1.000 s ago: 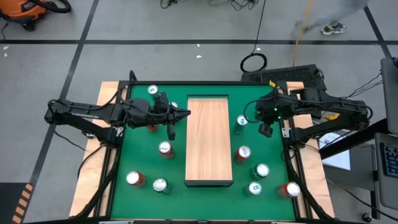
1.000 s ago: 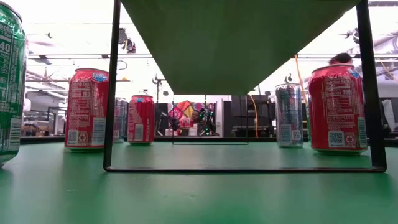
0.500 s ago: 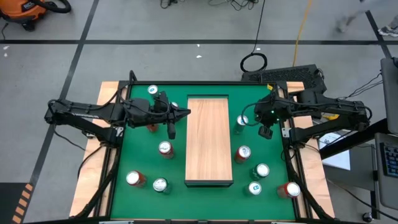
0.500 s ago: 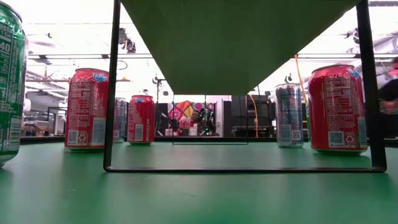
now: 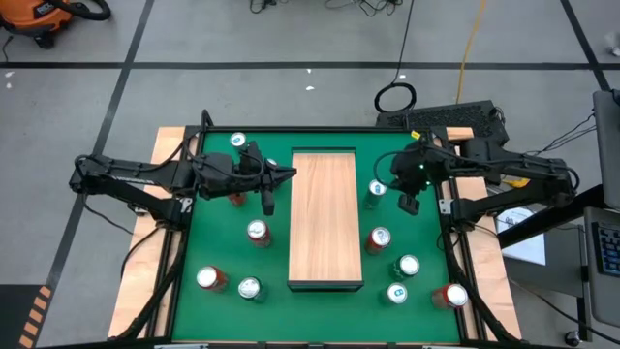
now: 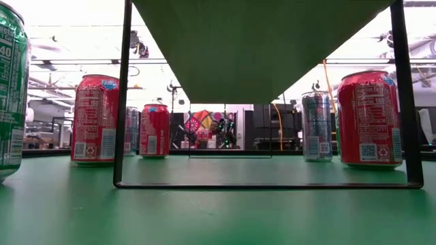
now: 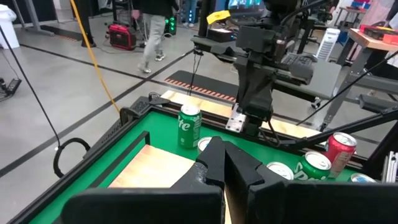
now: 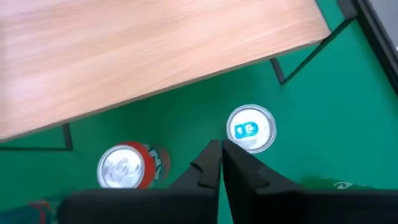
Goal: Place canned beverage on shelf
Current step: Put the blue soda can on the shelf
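Note:
The shelf [image 5: 326,218] is a long pale wooden top on thin black legs [image 6: 122,95], standing on the green table. Several cans stand upright on the mat on both sides of it. My right gripper [image 8: 219,147] is shut and holds nothing. It hangs tipped downward just beside a green can with a blue tab [image 8: 250,129], [image 5: 376,190], right of the shelf. A red can [image 8: 127,165] stands nearer the front. My left gripper [image 7: 217,144], [image 5: 291,175] is shut and holds nothing. It hovers almost level at the shelf's far left corner. The low view shows neither gripper.
Left of the shelf stand cans [image 5: 238,142], [image 5: 257,233], [image 5: 207,279], [image 5: 250,289]. To its right stand more cans [image 5: 379,237], [image 5: 408,266], [image 5: 397,293], [image 5: 452,296]. A raised black rim [image 5: 184,242] borders the mat. The shelf top is bare wood.
My right gripper has edged slightly toward the shelf and the blue-tabbed green can, and it has tipped a little further down. It has stayed shut. The cans and the shelf have stayed where they were.

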